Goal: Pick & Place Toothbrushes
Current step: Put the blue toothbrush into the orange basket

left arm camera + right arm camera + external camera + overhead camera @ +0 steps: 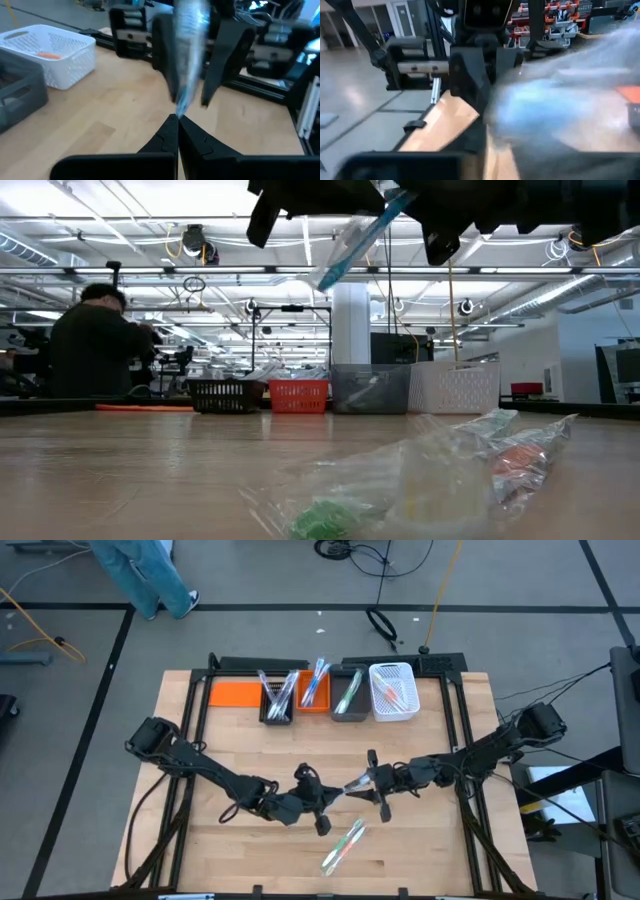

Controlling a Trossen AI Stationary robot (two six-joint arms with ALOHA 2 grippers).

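The wooden table (pixel 250 750) fills the middle of the high view, with grey floor around it and a person's legs at the top edge. At twelve o'clock on the table runs a row of bins: an orange tray (pixel 234 693), a black bin (pixel 277 710), an orange bin (pixel 314 700), a grey bin (pixel 348 706) and a white basket (pixel 393 692), all but the tray holding toothbrushes. Two wrapped toothbrushes (pixel 343 845) lie at six o'clock. At the centre, the left gripper (pixel 322 796) has its fingers pressed together on one end of a blue wrapped toothbrush (pixel 357 783), held aloft; the right gripper (pixel 376 783) straddles the other end, fingers partly apart.
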